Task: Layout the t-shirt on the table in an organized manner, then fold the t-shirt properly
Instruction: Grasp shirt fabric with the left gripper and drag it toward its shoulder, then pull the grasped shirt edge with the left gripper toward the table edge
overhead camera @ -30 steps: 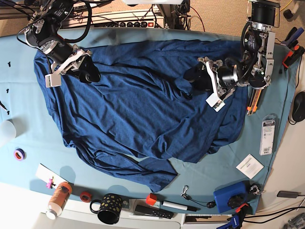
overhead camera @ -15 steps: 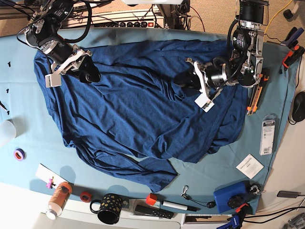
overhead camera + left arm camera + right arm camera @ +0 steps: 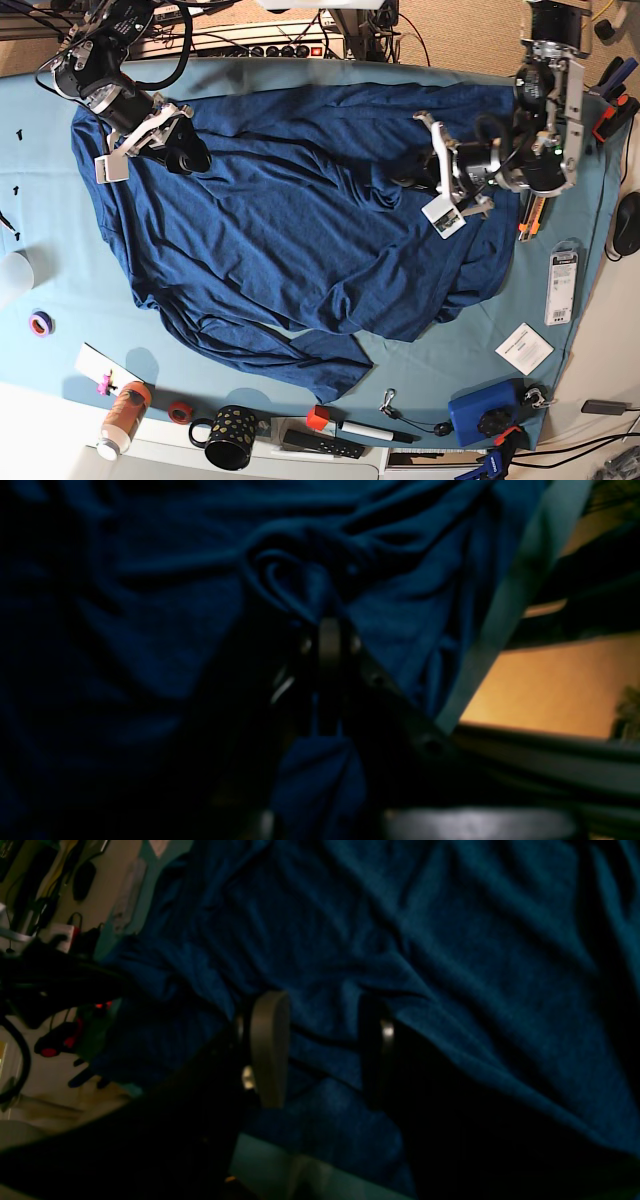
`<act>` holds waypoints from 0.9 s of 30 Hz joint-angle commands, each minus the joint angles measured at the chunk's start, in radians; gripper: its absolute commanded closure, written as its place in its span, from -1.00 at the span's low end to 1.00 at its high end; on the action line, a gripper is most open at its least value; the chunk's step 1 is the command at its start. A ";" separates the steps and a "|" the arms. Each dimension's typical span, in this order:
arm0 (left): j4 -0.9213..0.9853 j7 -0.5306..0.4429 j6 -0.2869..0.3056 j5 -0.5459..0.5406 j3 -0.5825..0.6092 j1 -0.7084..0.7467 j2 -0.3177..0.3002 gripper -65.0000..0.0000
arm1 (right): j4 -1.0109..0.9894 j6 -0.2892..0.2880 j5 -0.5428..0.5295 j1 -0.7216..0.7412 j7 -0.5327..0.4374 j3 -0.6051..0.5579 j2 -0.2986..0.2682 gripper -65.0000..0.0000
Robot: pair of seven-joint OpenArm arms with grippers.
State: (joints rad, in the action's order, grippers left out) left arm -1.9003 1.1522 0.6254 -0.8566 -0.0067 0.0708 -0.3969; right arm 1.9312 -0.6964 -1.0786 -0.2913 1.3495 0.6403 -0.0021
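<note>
The left arm reaches in from the far corner of the surface (image 3: 60, 300) and bends low over the t-shirt (image 3: 290, 220), its left tool (image 3: 327, 630) pointing toward the middle of the cloth. In the left wrist view the fingers (image 3: 328, 645) are pressed together with a bunched ridge of navy fabric pinched between them. The right arm comes in from the opposite far corner and angles down to the shirt's upper edge; its right tool (image 3: 320, 1050) hangs just over the cloth with its two fingers (image 3: 267, 1045) set apart and only loose fabric showing between them.

The t-shirt lies spread but rumpled across most of the surface, one corner trailing toward the near edge.

Both wrist views are very dark, so the tool bodies merge into shadow. In the base view the left tool's tip shows beyond its own white bracket.

Along the near edge sit a black spotted mug (image 3: 229, 437), an orange bottle (image 3: 124, 417), a marker (image 3: 365, 431) and a blue box (image 3: 482, 411). A white card (image 3: 524, 348) lies near the left arm's side, and a roll of purple tape (image 3: 40, 323) near the right arm's side.
</note>
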 commanded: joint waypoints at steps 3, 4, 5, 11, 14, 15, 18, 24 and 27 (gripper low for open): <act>-0.043 -0.015 0.000 0.036 -0.005 0.009 -0.042 1.00 | 0.019 -0.002 -0.024 0.006 -0.021 0.002 -0.009 0.29; -0.047 -0.015 0.000 0.060 -0.005 0.015 -0.052 1.00 | 0.019 -0.002 -0.023 0.006 -0.021 0.002 -0.009 0.29; -0.048 -0.015 0.000 0.086 -0.004 0.021 -0.061 1.00 | 0.019 -0.002 -0.023 0.006 -0.020 0.002 -0.009 0.29; -0.048 -0.016 0.000 0.224 -0.004 0.046 -0.129 1.00 | 0.019 -0.002 -0.020 0.006 -0.019 0.002 -0.009 0.29; -0.048 -0.019 -0.001 0.262 -0.004 0.045 -0.155 1.00 | 0.019 -0.002 -0.020 0.006 -0.019 0.002 -0.009 0.29; -0.048 -0.019 -0.001 0.279 -0.004 0.045 -0.159 1.00 | 0.019 -0.002 -0.020 0.006 -0.019 0.002 -0.009 0.29; -0.048 -0.019 -0.003 0.297 -0.004 0.046 -0.169 1.00 | 0.019 -0.002 -0.020 0.006 -0.019 0.002 -0.009 0.29; -0.066 0.002 -0.023 0.303 -0.004 0.046 -0.171 1.00 | 0.019 -0.002 -0.020 0.006 -0.019 0.002 -0.009 0.29; -0.108 0.058 -0.023 0.288 -0.004 0.046 -0.171 1.00 | 0.019 -0.002 -0.013 0.006 -0.019 0.002 -0.009 0.29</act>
State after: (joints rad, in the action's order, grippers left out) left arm -1.9892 1.2236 0.5999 -0.5610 -0.0059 0.1272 -0.5529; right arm 1.9312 -0.6968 -1.0714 -0.2909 1.3502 0.6403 -0.0021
